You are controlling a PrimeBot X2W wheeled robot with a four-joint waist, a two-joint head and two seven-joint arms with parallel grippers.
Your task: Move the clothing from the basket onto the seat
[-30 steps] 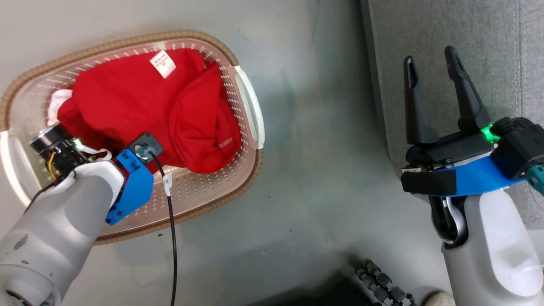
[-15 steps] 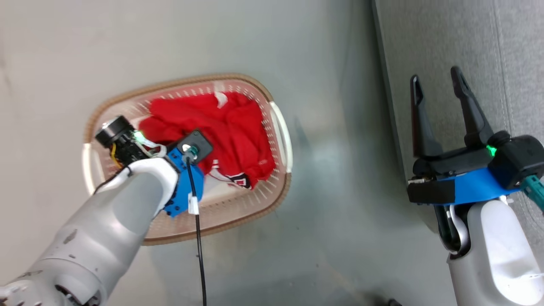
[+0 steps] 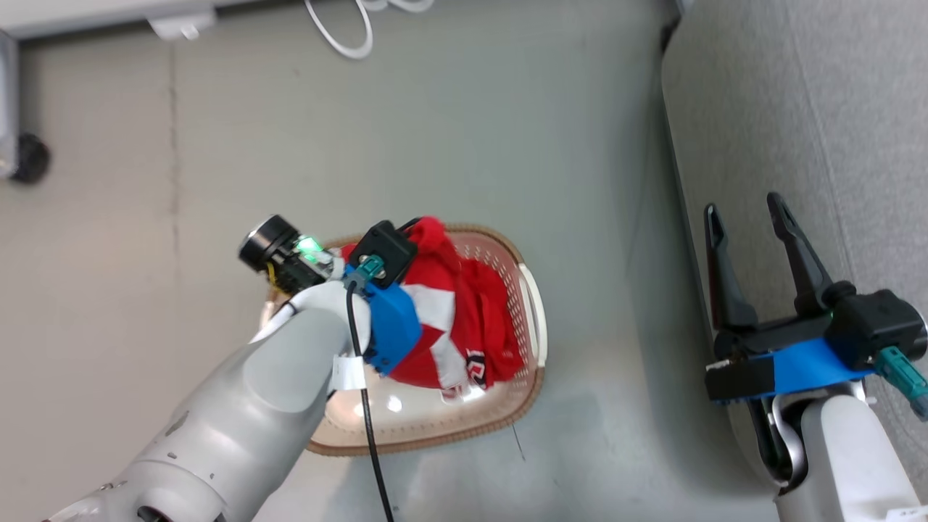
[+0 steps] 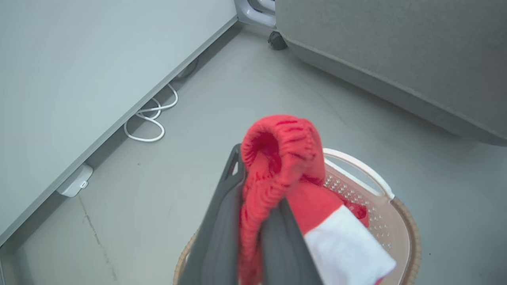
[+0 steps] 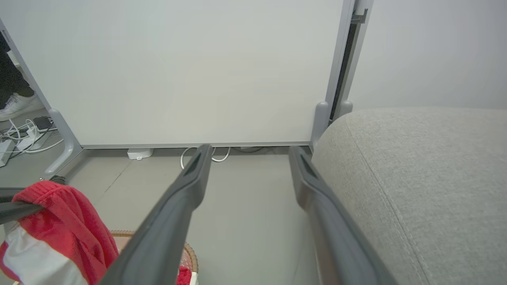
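Observation:
My left gripper [image 3: 419,230] is shut on a bunched ribbed edge of the red clothing [image 3: 475,319], held up above the cream basket [image 3: 535,319] on the floor. In the left wrist view the red fabric [image 4: 285,146] bulges between and over the dark fingers [image 4: 222,213], and a white stripe hangs down toward the basket rim [image 4: 408,225]. More red cloth lies in the basket. My right gripper [image 3: 744,204] is open and empty, over the edge of the grey seat [image 3: 812,109]. The right wrist view shows the seat [image 5: 427,166] to the right of that gripper [image 5: 250,149].
A white cable [image 3: 348,36] loops on the grey floor by a pale wall panel [image 5: 178,71]. A white power block [image 4: 74,181] sits at the panel's base, and a black caster [image 3: 29,156] at far left. A person's white shoe [image 5: 16,105] stands behind the panel.
The head camera has risen and shifted, so the basket looks smaller. My left gripper has lifted the red clothing up out of the basket. The right gripper has stayed open by the seat.

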